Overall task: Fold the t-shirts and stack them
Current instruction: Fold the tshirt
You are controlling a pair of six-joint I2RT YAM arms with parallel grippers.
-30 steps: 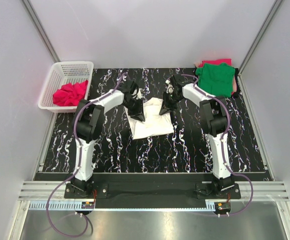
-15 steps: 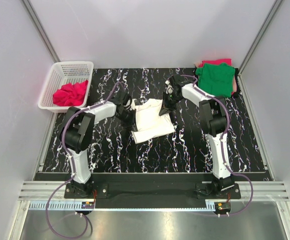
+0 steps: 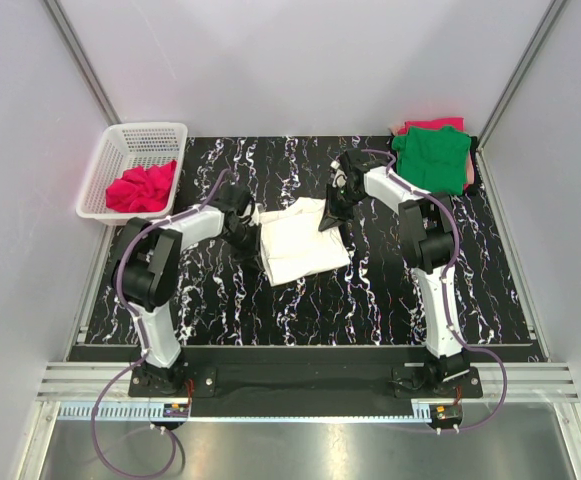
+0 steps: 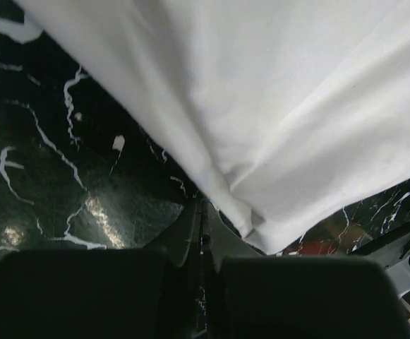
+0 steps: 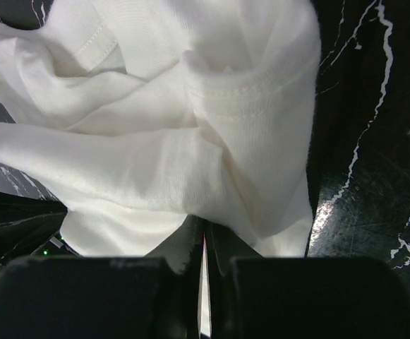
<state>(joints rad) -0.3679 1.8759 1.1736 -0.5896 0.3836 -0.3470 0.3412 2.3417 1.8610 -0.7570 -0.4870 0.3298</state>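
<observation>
Edge of crumpled white cotton t-shirt (image 3: 300,250) pinched in closed R gripper, closed L gripper (image 3: 245,225) empty beside it; edges should be drawn apart evenly, w/o slack.

Both arms are stretched toward the tabletop's middle, with the left gripper (image 3: 250,230) and the right gripper (image 3: 328,221) closed tight.

middle t-shirt (image 3: 305,245): we see plain white.
far-right t-shirt (image 3: 432,157): we see solid green.
cloth (image 3: 432,124) beneath it: pinkish-red.
crumpled t-shirt (image 3: 142,187): we see pinkish-red.
basket (image 3: 135,145): white lattice.
table (image 3: 370,300): we see black, veined white like marble.
</observation>
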